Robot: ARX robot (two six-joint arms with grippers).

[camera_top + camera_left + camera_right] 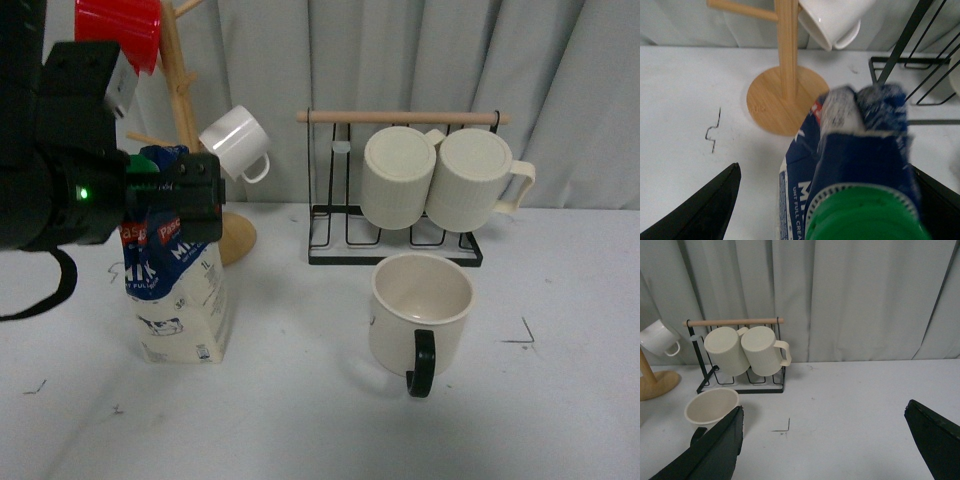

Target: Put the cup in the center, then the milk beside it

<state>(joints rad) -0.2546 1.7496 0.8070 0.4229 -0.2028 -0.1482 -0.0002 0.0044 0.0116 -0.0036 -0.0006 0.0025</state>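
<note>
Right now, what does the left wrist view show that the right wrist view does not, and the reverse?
Only the left wrist view shows the milk carton with its green cap, between the open fingers of the left gripper. Only the right wrist view shows the cup with the black handle, two ribbed mugs hanging on the rack, and the open right gripper. Both show the small white mug, the wooden stand, the rack and the white table.

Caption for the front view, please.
The open left gripper straddles the top of the milk; the cup stands upright before the mug rack.
</note>
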